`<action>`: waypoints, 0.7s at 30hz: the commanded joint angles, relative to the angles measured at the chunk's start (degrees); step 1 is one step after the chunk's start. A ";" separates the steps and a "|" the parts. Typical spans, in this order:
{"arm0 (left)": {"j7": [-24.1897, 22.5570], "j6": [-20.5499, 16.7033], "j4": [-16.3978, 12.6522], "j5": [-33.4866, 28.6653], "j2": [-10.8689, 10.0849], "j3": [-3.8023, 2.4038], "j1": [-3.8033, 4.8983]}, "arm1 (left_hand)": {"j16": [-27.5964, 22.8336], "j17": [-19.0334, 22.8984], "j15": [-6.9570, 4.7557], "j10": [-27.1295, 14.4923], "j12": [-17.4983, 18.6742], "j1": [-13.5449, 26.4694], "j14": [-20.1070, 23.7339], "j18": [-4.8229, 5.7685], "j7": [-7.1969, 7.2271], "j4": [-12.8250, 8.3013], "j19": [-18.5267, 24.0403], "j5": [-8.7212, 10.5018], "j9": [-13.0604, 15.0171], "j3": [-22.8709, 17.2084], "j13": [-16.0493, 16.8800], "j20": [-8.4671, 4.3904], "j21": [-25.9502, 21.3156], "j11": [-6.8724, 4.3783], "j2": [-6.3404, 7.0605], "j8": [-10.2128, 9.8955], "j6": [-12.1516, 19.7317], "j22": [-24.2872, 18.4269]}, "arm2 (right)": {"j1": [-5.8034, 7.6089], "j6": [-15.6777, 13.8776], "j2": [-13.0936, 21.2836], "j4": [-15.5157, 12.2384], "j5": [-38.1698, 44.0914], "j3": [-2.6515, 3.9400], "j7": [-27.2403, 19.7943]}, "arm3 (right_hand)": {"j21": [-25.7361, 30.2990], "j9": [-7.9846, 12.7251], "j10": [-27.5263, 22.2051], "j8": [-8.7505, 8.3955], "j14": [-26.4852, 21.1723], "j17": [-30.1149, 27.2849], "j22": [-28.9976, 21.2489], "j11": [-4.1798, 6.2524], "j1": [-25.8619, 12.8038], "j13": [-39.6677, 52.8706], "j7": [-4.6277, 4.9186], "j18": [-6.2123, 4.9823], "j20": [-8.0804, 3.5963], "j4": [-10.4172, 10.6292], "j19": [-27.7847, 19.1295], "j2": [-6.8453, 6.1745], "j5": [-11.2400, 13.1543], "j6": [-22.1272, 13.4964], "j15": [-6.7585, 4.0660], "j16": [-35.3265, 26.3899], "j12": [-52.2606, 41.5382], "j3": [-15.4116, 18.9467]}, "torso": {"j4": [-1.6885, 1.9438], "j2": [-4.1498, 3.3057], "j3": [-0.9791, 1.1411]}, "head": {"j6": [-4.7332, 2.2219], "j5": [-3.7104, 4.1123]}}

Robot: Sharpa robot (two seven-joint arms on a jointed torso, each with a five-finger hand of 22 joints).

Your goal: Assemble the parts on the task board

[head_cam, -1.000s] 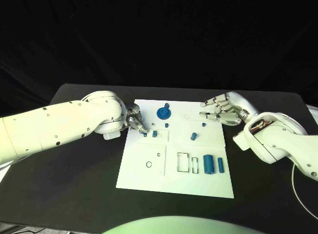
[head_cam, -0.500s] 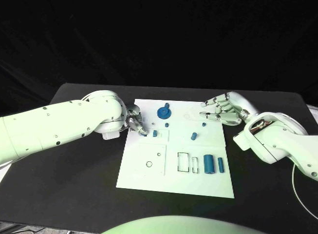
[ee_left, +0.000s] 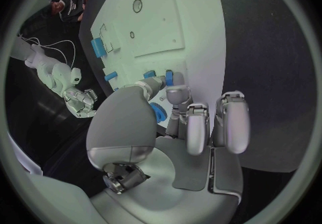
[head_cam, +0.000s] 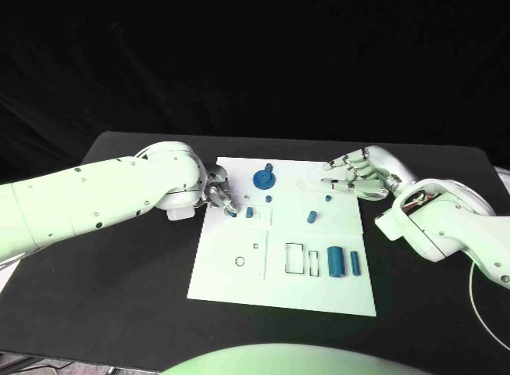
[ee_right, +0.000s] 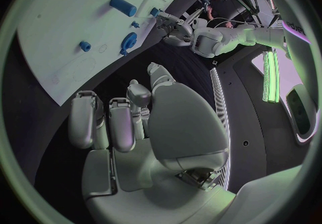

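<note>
Left hand [head_cam: 218, 193] pinching small blue part [ee_left: 169, 77] at task board [head_cam: 238, 273] far-left edge. Right hand [head_cam: 357, 176] hovering off far-right corner, fingers curling apart, holding nothing. Two blue cylinders [head_cam: 343, 262] lying near-right on board.

The task board [head_cam: 226, 277] lies at the table's [head_cam: 108, 289] centre. On it, a round part [head_cam: 262, 182] sits toward twelve o'clock, a small peg [head_cam: 311, 217] near the middle, and two long parts [head_cam: 336, 262] side by side toward four o'clock.
</note>
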State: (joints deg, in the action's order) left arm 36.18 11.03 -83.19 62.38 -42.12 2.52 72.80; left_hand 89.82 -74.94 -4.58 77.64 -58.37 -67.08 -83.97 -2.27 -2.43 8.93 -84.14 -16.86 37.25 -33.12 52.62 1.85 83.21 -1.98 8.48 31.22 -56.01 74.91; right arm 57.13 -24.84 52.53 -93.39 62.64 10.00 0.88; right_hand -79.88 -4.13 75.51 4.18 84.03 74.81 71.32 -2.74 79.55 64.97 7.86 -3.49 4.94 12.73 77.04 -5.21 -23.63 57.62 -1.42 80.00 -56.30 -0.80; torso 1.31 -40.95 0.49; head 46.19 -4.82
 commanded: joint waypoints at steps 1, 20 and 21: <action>0.66 2.81 0.15 0.07 0.44 0.25 -0.29 | 0.18 -15.06 -0.39 0.54 -0.45 1.08 -6.03 0.17 0.58 -6.42 -1.32 -0.12 -0.20 -6.72 0.34 -0.32 0.34 -0.18 -0.35 0.35 -1.13 8.25 | -0.04 0.79 -0.03 -0.13 0.11 0.00 -0.25 | 0.22 -0.02 -0.29 -0.01 2.79 -0.01 -0.05 -0.04 -0.41 0.07 -0.01 -0.90 0.14 0.45 -0.37 0.06 -0.34 0.49 0.10 -0.13 -0.39 -0.02 | -0.06 0.00 0.04 | 0.06 -0.03; 1.14 5.58 1.60 0.56 1.46 0.34 -0.29 | 0.18 -15.06 -0.84 1.16 -1.48 5.96 -6.03 0.28 1.22 -3.53 -1.61 0.13 -2.72 2.04 1.94 -0.76 0.53 -0.66 -1.34 -1.49 -3.36 8.71 | -0.03 0.97 0.29 -0.24 0.10 0.00 -0.12 | 0.22 -0.02 -0.29 -0.01 2.79 -0.01 -0.05 -0.04 -0.41 0.07 -0.01 -0.90 0.14 0.45 -0.37 0.06 -0.34 0.49 0.10 -0.13 -0.39 -0.02 | -0.01 0.02 0.01 | 0.30 0.12; 1.14 5.55 1.62 0.61 1.47 0.34 -0.29 | 0.18 -15.06 -0.85 1.16 -1.49 6.22 -6.03 0.28 1.22 -3.29 -1.62 0.13 -2.87 2.55 1.98 -0.77 0.53 -0.67 -1.34 -1.60 -3.48 8.72 | -0.03 0.97 0.30 -0.24 0.10 0.00 -0.13 | 0.22 -0.02 -0.29 -0.01 2.79 -0.01 -0.05 -0.04 -0.41 0.07 -0.01 -0.90 0.14 0.45 -0.37 0.06 -0.34 0.49 0.10 -0.13 -0.39 -0.02 | -0.01 0.02 0.01 | 0.30 0.12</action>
State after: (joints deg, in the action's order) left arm 36.60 13.57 -81.50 62.83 -40.82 2.44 73.05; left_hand 89.82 -74.92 -4.94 78.76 -59.69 -61.32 -83.90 -2.27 -1.17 5.52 -84.15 -17.05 34.34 -30.87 54.55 1.43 83.43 -2.70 7.27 29.74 -59.10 74.95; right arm 57.13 -24.63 52.84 -93.52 62.62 10.00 0.90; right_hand -79.88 -4.13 75.51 4.18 84.03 74.81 71.33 -2.74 79.55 64.96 7.86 -3.49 4.94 12.72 77.04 -5.21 -23.63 57.62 -1.42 80.00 -56.30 -0.81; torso 1.29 -40.92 0.51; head 46.51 -4.71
